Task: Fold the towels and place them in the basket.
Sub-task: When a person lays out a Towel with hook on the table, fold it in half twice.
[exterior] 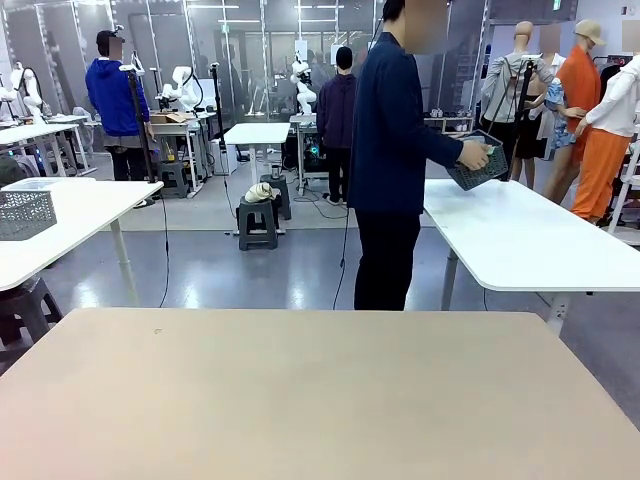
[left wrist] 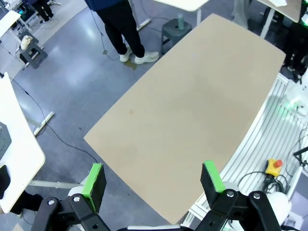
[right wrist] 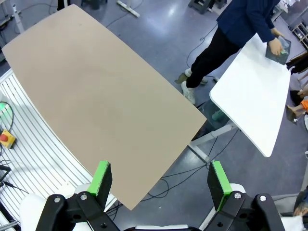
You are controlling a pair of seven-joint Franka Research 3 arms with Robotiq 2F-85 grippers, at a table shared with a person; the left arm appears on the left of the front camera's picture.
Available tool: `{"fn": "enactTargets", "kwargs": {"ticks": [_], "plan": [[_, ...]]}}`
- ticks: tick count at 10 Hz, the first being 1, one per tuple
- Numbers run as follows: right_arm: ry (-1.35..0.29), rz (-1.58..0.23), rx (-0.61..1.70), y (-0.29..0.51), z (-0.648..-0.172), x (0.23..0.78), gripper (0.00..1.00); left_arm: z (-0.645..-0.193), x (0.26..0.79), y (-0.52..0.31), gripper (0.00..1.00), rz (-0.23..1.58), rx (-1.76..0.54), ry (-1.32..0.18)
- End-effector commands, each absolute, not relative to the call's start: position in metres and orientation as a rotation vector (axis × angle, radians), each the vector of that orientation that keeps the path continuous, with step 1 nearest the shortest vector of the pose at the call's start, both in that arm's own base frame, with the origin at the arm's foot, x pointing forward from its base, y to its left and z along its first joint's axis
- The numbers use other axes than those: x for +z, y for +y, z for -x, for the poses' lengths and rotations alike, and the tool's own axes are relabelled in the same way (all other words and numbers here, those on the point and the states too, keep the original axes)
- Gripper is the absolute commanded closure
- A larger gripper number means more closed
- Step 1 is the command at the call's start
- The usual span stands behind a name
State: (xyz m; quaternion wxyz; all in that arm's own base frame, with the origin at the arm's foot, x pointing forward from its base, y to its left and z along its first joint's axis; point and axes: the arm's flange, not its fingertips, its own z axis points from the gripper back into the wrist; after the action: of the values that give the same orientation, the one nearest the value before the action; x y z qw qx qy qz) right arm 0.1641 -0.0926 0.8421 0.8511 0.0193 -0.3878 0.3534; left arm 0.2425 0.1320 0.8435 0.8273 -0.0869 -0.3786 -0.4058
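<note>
- Lattice basket (exterior: 24, 213), pale grey, far left on a white side table (exterior: 85, 200); not the basket the task needs; well apart from both arms.
- left gripper (left wrist: 153, 178): jaws wide apart, nothing between the green pads (left wrist: 95, 179); hangs high above the near side of the beige work table (left wrist: 192, 110), looking down on its bare top.
- Beige cloth bundle (exterior: 262, 191) on a dark stool (exterior: 257, 226), out on the floor beyond the work table's far edge; not a towel.
- Person (exterior: 390, 150) stands just beyond the far edge, right of middle; body turned toward a second white table (exterior: 530, 240) on the right.
- dark grey basket (exterior: 488, 168) in the person's hand (exterior: 474, 155); held tilted at the far end of that white table; whether it touches the top, cannot tell; whether towels lie inside, too small to tell.
- right gripper (right wrist: 160, 178): jaws wide apart, empty; hangs high above the work table's near side; from its wrist the basket sits far off, across the floor gap.
- Relation that matters, as a judgement: basket lies beyond the far edge and to the right, off the work table, well apart from both sets of jaws; right arm is the nearer one; long axis seems to run slantwise away from the robot while tilted, not firm; nothing to grasp until the person sets things on the beige top; both arms look placed to wait.
</note>
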Motion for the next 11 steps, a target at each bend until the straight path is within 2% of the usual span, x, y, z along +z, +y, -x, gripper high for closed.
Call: {"fn": "enactTargets", "kwargs": {"ticks": [1,11], "plan": [[-0.821,-0.064,0.755,-0.0880,-0.1636,0.8459,0.00,-0.2340,0.8462,0.1286,0.00,0.183,-0.902,-0.806],[-0.820,-0.047,0.750,-0.0911,-0.1640,0.8429,0.00,-0.2408,0.8442,0.1317,0.00,0.182,-0.868,-0.806]]}}
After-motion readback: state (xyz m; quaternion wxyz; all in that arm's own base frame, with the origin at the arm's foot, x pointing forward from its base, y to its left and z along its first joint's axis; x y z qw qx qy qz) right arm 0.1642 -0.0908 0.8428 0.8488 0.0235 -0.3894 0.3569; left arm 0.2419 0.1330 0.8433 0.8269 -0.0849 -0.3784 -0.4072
